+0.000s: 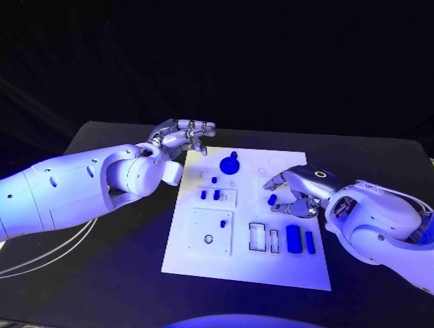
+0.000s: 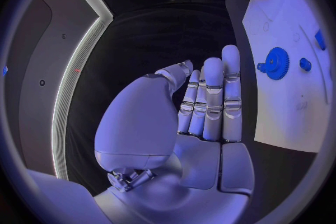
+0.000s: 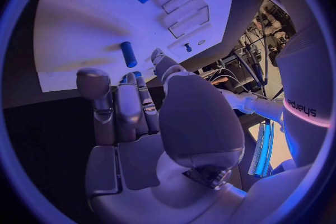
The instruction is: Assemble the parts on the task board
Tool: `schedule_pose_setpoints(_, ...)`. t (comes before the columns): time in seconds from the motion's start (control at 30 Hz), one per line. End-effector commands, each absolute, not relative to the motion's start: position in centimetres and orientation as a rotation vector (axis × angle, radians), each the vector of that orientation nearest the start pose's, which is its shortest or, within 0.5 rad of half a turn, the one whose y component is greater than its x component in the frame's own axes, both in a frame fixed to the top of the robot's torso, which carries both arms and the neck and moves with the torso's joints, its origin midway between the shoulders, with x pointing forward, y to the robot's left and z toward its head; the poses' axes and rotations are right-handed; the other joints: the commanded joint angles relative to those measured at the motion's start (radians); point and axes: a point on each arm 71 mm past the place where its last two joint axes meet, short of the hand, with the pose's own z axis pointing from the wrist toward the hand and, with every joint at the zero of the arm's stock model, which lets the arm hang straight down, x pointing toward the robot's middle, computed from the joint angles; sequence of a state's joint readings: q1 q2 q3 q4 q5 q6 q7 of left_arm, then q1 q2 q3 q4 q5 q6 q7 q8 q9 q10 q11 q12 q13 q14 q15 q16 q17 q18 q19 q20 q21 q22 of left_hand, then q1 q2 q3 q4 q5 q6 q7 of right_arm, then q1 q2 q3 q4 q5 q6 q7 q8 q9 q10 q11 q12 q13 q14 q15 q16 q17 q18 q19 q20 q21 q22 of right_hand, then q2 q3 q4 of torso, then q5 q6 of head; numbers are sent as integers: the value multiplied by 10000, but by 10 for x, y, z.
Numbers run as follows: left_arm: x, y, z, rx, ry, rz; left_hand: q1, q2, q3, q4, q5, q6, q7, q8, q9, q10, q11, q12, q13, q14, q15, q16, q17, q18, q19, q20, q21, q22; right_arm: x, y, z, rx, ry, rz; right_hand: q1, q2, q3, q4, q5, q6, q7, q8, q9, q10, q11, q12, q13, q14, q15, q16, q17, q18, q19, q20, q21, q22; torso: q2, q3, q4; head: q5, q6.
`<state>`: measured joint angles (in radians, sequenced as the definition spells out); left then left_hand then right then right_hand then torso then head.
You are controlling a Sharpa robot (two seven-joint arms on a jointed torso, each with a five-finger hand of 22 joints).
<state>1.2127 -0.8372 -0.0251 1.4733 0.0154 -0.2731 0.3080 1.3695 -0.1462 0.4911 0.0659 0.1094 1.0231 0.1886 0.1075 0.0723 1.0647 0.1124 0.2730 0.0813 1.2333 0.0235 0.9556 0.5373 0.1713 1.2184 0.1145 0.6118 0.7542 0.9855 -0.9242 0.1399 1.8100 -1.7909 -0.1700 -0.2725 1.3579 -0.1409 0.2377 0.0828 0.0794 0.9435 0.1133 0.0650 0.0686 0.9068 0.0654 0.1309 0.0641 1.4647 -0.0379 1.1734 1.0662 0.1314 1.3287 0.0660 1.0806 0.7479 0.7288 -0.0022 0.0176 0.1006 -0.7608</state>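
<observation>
My left hand point(image 1: 180, 139) hangs over the black table point(image 1: 109, 273) just off the far left corner of the task board point(image 1: 246, 270). In the left wrist view its fingers point(image 2: 213, 101) lie straight and side by side, thumb set apart, nothing in the palm: open, empty.

My right hand point(image 1: 297, 188) sits over the right half of the board, near mid-length. Its fingers curl down toward the plate; a small blue peg point(image 1: 272, 200) stands just beside the fingertips. In the right wrist view that blue peg point(image 3: 128, 54) lies on the white surface ahead of the fingers point(image 3: 127, 106), apart from them. The hand is empty.

Parts on the board:
- Blue gear point(image 1: 229, 165) with a short stub, near the far edge, centre. It also shows in the left wrist view point(image 2: 276, 63), with a small blue knob point(image 2: 305, 64) just beside it.
- Two small blue pieces point(image 1: 210, 195) side by side on an oblong white plate on the left half.
- Long blue bar point(image 1: 292, 238) and a shorter blue bar point(image 1: 309, 242) near the right edge, toward the near end.
- Two empty slots point(image 1: 258, 236) beside them.
- White square block point(image 1: 211, 233) with an oval hole, near left part of the board.
</observation>
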Motion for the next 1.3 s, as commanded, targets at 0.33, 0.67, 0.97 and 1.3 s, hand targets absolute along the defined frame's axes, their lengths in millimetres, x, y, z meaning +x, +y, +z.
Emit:
schedule_pose_setpoints(0.33, 502, 218, -175, -11676, 14702, -15395, -107, 27, -80, 13, -27, -76, -29, 66, -17, -86, -10, 53, -11, -68, -13, -33, -19, 108, -20, 51, -65, -21, 421, -166, -201, -4286, 17369, 4866, 500, 424, -32, 15, -175, 359, 54, 53, 46, 325, 74, 467, 42, 317, 142, 40, -7, 64, 118, 116, -59, 34, 1, -9, 23, 12, 27)
schedule_pose_setpoints(0.67, 502, 218, -175, -11689, 14715, -15377, -107, 27, -80, 13, -27, -76, -29, 66, -17, -86, -10, 53, -11, -68, -13, -33, -19, 108, -20, 51, -65, -21, 421, -161, -201, -4296, 17160, 5110, 668, 753, 543, 106, -287, 1059, 75, 168, 106, 1250, 84, 771, 3, 296, 252, 18, -79, 53, 219, 227, 7, 141, 6, -11, -7, 24, 14)
schedule_pose_setpoints(0.97, 502, 219, -175, -11673, 14762, -15368, -107, 27, -80, 13, -27, -76, -29, 66, -17, -86, -10, 53, -11, -68, -13, -33, -19, 108, -20, 51, -65, -21, 420, -159, -200, -4259, 17081, 5206, 654, 684, 702, 131, -287, 1147, 120, 132, 97, 1414, 114, 709, -15, 297, 268, 47, -62, 51, 247, 242, 30, 169, -6, -3, -5, 18, -14)
schedule_pose_setpoints(1.3, 503, 219, -176, -11676, 14746, -15329, -136, 39, -130, 34, -26, -94, -23, 73, -23, -106, -4, 74, -12, -70, -7, -22, -35, 109, -9, 58, -90, -39, 420, -158, -200, -4206, 17096, 5152, 558, 409, 808, 180, -290, 988, 301, -21, 28, 1358, 231, 497, -25, 278, 350, 44, -92, 50, 242, 301, 4, 130, -2, -6, -1, -2, -12)
